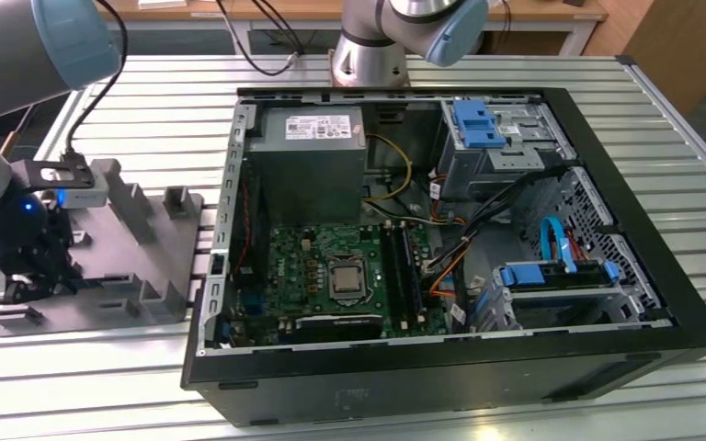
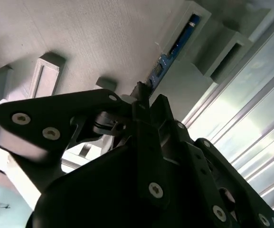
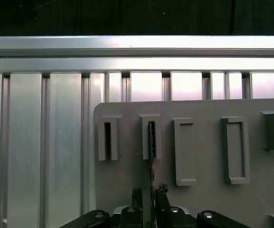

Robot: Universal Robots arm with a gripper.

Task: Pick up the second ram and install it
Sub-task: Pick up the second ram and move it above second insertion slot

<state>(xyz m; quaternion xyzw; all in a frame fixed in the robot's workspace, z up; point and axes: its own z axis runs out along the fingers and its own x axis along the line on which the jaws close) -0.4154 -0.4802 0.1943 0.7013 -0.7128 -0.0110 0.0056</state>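
The second ram (image 2: 174, 47), a long, thin, blue-green board with small dark parts on its flat face, was seen standing on its edge in a narrow slot of the fixture (image 3: 208, 156). This fixture was a grey moulded plastic plate with a matt, slightly grainy surface and several raised rectangular pockets. In the first wrist view the same board was shown edge-on, as a thin dark line running from one pocket to between the fingertips. The gripper (image 3: 149, 192), built of black angular links joined with bright round screws, was placed over it. Its fingers (image 3: 161, 190) were held a little spread, one at each side of the board. A thin gap was visible at one side, so the board was straddled and not pinched.

In the exterior view the gripper and the fixture were found at the lower left of the frame, on a table (image 1: 108, 386) of ribbed, shiny aluminium profiles. The arm (image 1: 10, 46), of smooth grey tubes with light blue caps, was bent over them from the upper left. An open black computer case (image 1: 451, 372) was laid on its side at the centre and right. Inside it a square green motherboard (image 1: 310, 266) was seen at the lower middle, a grey metal power supply (image 1: 310, 156) above it, and blue plastic drive brackets (image 1: 473, 124) at the upper right.
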